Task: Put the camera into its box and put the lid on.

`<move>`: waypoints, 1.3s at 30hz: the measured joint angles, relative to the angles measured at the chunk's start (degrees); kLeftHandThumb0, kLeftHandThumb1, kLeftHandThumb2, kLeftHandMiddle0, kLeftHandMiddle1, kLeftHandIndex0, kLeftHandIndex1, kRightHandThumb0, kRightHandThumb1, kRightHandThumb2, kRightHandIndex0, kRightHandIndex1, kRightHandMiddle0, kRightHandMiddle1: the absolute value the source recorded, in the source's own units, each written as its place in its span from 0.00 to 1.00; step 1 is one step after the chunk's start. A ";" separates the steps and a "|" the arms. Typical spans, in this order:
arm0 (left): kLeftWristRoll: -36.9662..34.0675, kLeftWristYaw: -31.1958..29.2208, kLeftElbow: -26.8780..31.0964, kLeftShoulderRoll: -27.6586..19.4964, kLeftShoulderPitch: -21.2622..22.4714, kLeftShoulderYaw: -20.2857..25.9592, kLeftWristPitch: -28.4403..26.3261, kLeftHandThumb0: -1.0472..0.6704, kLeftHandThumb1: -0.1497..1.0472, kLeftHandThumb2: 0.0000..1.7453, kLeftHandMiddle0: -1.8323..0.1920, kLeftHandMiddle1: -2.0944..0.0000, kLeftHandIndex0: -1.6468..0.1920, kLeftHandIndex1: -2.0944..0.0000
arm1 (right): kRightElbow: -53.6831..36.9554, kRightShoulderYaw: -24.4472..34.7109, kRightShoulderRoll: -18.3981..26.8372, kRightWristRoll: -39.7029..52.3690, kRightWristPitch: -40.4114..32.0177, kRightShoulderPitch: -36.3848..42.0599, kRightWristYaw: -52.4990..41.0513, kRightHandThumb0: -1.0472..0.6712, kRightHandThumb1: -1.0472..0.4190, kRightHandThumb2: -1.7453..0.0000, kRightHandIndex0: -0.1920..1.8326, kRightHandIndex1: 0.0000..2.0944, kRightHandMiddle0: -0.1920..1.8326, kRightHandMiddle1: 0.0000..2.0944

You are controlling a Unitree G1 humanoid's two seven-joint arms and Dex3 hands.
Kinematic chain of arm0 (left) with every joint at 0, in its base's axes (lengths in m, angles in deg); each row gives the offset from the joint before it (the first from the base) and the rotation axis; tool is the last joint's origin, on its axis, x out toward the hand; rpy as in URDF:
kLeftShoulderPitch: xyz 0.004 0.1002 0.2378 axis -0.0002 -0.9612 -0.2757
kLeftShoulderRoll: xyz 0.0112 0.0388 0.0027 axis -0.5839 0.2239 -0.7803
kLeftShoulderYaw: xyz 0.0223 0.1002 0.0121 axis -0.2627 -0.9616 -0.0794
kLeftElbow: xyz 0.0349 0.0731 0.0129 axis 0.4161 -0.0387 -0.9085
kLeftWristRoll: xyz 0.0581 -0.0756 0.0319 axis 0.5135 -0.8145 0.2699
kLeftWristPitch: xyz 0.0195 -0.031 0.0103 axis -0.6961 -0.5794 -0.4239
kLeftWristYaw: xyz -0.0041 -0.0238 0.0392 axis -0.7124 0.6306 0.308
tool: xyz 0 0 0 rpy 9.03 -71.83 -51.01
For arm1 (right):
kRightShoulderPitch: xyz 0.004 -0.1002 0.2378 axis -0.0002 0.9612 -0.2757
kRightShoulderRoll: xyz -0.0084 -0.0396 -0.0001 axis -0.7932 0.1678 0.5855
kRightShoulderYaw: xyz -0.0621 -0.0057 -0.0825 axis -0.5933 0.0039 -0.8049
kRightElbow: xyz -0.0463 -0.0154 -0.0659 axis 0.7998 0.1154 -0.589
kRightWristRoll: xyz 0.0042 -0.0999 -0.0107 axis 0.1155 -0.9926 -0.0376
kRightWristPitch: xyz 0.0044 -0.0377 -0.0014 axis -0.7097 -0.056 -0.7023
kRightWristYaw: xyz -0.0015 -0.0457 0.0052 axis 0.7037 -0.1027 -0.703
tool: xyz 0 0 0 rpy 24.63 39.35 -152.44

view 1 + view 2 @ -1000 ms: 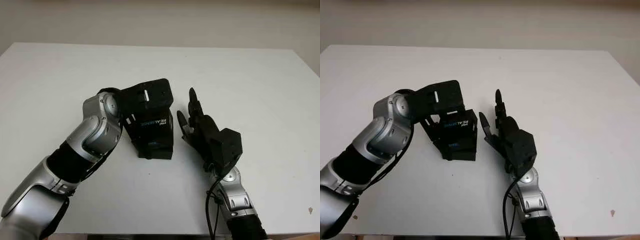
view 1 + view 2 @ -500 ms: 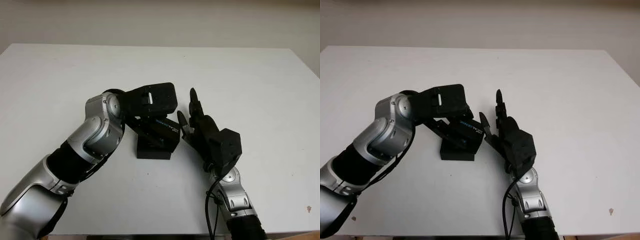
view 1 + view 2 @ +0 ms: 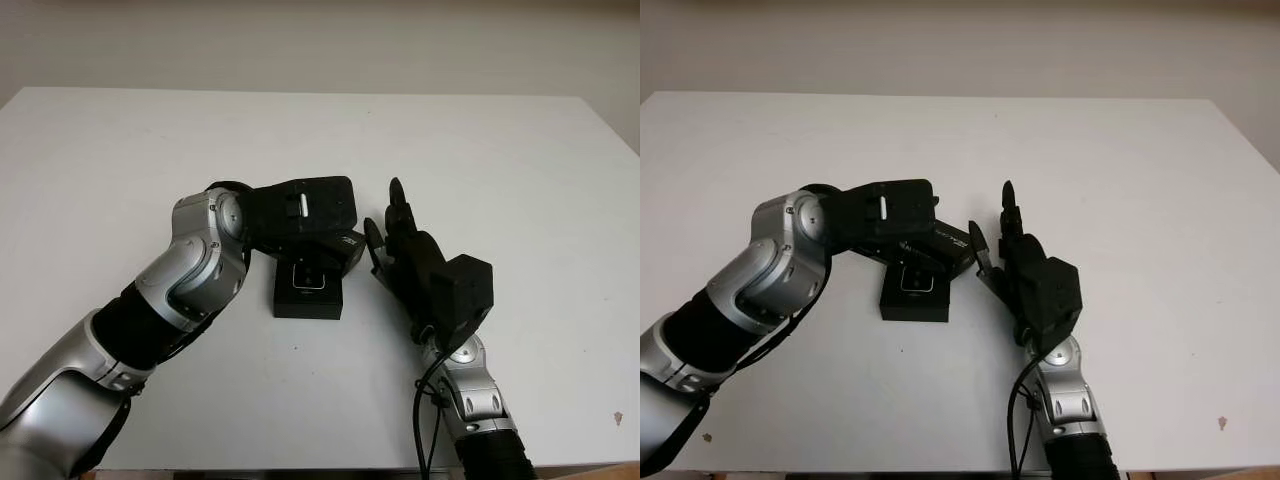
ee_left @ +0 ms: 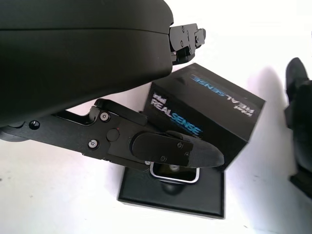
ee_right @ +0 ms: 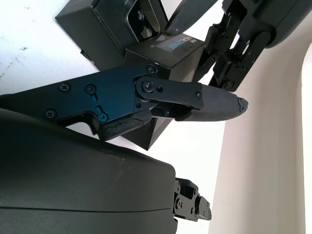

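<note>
Right now your camera sits in the open box, near the table's centre; you can see its silver-rimmed face looking up out of the black base. The lid, the black piece printed REALSENSE, is off the box: it is tilted, raised over the base's 1 o'clock corner, and covers the far edge of the opening while the camera remains uncovered.

Your left hand has its fingers spread open at the lid from the 10 o'clock side, its black shell hanging over the far part of the box. One of its fingers crosses in front of the lid's printed side, just above the camera.

Your right hand stands at 3 o'clock from the box, just beside the lid, empty and unclenched, fingertips pointing toward 12. From its wrist camera a finger lies across the lid's side, but you cannot tell whether it touches.

Around all this you have bare white tabletop, with a small dark speck near the 4 o'clock corner.
</note>
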 measured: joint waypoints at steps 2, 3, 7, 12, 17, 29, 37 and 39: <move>-0.05 -0.77 -0.01 -0.18 0.00 -0.02 -1.13 0.22 1.00 0.14 1.00 0.82 1.00 1.00 | 0.00 0.00 0.00 0.01 0.00 -0.01 -0.11 0.17 0.00 0.71 0.00 0.00 0.00 0.00; -0.27 -1.14 0.05 -0.23 -0.01 0.08 -1.89 0.22 1.00 0.14 0.99 0.82 1.00 1.00 | 0.01 0.00 0.00 0.04 0.01 -0.03 -0.19 0.17 0.00 0.71 0.00 0.00 0.00 0.00; -2.03 -3.63 2.07 -2.06 -0.27 1.16 -3.76 0.18 1.00 0.15 1.00 0.95 1.00 1.00 | 0.02 0.02 0.08 -0.01 0.02 -0.08 -0.38 0.18 0.00 0.71 0.00 0.00 0.00 0.00; -3.29 -4.31 6.17 -7.08 -1.49 4.51 -2.31 0.11 1.00 0.16 0.94 0.95 0.96 0.98 | -0.01 0.14 0.56 -0.41 -0.15 -0.08 -0.15 0.18 0.00 0.71 0.00 0.00 0.00 0.00; -9.25 -1.08 7.27 -9.19 -3.98 15.54 2.36 0.13 1.00 0.13 0.90 0.93 0.92 0.96 | -0.06 0.35 0.80 -0.40 -0.99 -0.14 0.01 0.18 0.00 0.72 0.00 0.00 0.00 0.00; -26.92 -2.27 -37.52 -10.76 7.30 32.39 39.81 0.12 0.86 0.01 0.96 0.98 0.91 0.97 | -0.06 1.28 2.43 0.21 -2.33 -1.58 -1.36 0.17 0.00 0.72 0.00 0.00 0.00 0.01; -27.46 -8.16 -61.94 -6.44 15.06 30.54 53.67 0.09 0.83 0.02 0.93 0.97 0.91 0.97 | -0.52 1.40 3.22 -0.15 -3.52 -1.64 -1.35 0.16 0.00 0.72 0.00 0.00 0.00 0.02; -27.09 -8.63 -65.49 -4.70 16.00 30.15 55.76 0.09 0.82 0.02 0.93 0.97 0.91 0.97 | -1.09 1.49 3.67 -0.35 -4.15 -1.46 -1.35 0.16 0.00 0.72 0.00 0.00 0.00 0.02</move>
